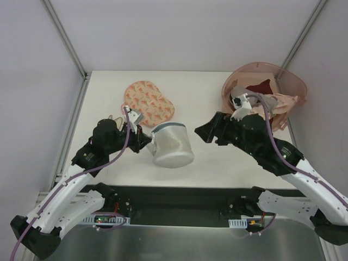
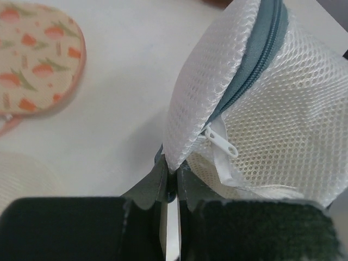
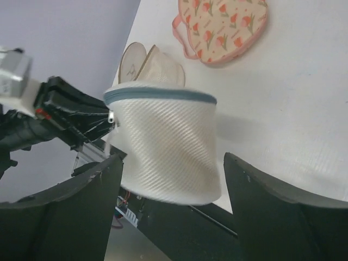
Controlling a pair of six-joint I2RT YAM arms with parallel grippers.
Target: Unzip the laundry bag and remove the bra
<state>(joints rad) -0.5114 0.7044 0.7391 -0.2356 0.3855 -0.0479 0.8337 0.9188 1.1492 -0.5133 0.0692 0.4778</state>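
Observation:
The laundry bag [image 1: 173, 144] is a white mesh pouch with a grey-blue zipper rim [image 2: 255, 60], hanging above the table between the arms. My left gripper [image 1: 149, 142] is shut on the bag's left edge, pinching the grey-blue rim end and mesh between its fingers [image 2: 173, 179]. The white zipper pull [image 2: 222, 142] hangs just right of the pinch, and the zipper looks closed. My right gripper [image 1: 202, 132] is open to the right of the bag, apart from it; the bag [image 3: 163, 147] shows between its fingers [image 3: 173, 160]. The bra is hidden; only a pale cream tint shows through the mesh.
A flat pink oval pouch with orange prints [image 1: 148, 100] lies behind the bag. A beige cupped garment [image 1: 115, 118] lies by the left arm. A pink translucent tub [image 1: 288, 81] with beige and maroon garments stands at the back right, behind the right arm.

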